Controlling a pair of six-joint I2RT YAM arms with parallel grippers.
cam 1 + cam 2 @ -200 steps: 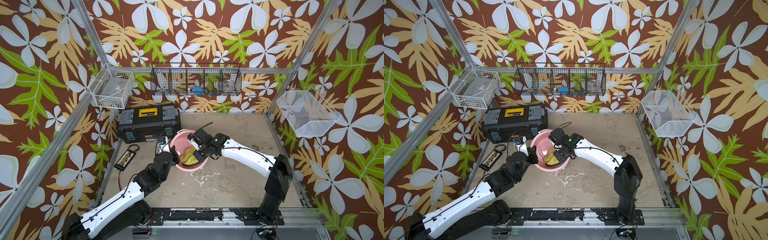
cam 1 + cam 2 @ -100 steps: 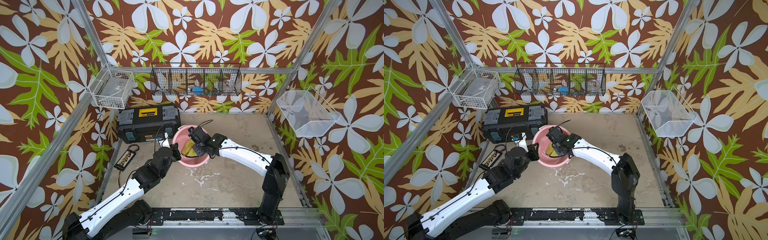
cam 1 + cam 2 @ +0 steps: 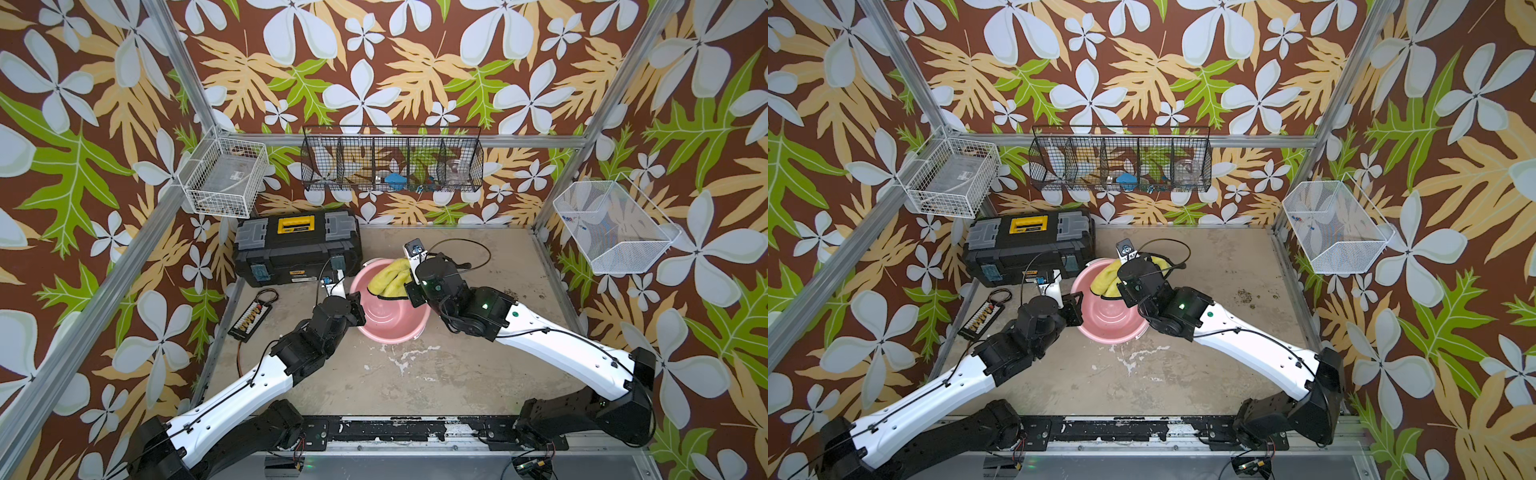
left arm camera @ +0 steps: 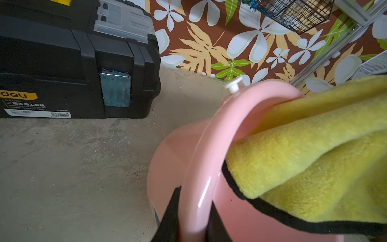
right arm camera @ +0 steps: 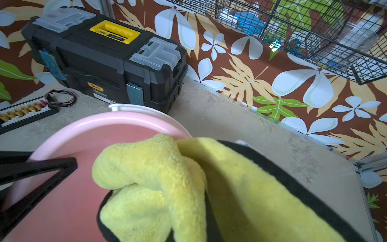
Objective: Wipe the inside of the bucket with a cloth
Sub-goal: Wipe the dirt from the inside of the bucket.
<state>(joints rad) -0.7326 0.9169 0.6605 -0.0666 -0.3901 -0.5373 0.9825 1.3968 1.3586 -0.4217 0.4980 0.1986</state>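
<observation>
Toolbox (image 3: 291, 249) crowds bucket (image 3: 386, 318) far-left — near table (image 3: 415, 374) lies open.

Brown walls (image 3: 374, 62) carried white flowers with green and tan leaves, framed by aluminium posts (image 3: 178, 70). The floor (image 3: 415, 374) was worn beige with white scuffs (image 3: 399, 361). A black wire basket (image 3: 392, 164) hung on the back wall, a white wire basket (image 3: 226, 178) in the left corner, and a white mesh basket (image 3: 615, 226) on the right wall. A black toolbox (image 3: 297, 249) stood against the back wall. A terminal strip (image 3: 250, 318) lay near the left wall. The light was soft and even.
</observation>
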